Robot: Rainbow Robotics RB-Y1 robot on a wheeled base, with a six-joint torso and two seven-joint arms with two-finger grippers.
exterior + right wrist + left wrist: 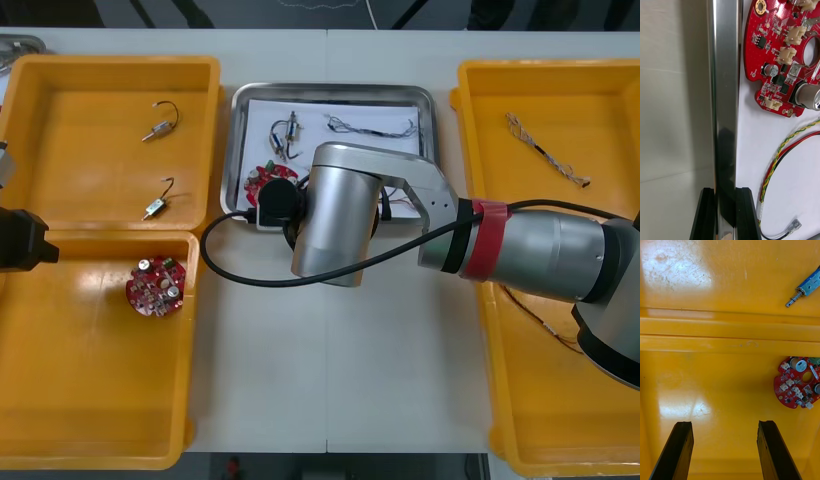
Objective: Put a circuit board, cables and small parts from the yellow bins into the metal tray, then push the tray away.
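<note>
When pushing off, rely on the right gripper [725,193], shut on the near rim of the metal tray [724,75]: black fingers narrowly apart, one on each side of the rim, nothing else held. Judging by the load, treat the push as the step in hand: circuit board [784,56] in the tray's near left corner, red and yellow cable [788,148] just beside it along the near rim, small metal parts [285,135] toward the tray's far left corner. Drive straight toward the table's far edge, slowly and level, without lifting the rim, so as not to tip the tray or slide the board. Mind the yellow bins [110,68] close on both sides. Leave the left gripper [725,423] parked over the near left bin [715,390], fingers wide apart and holding nothing, apart from a second board [797,382] toward that bin's far right corner. Found no brand, label or readable writing; print on the boards too small to tell.
</note>
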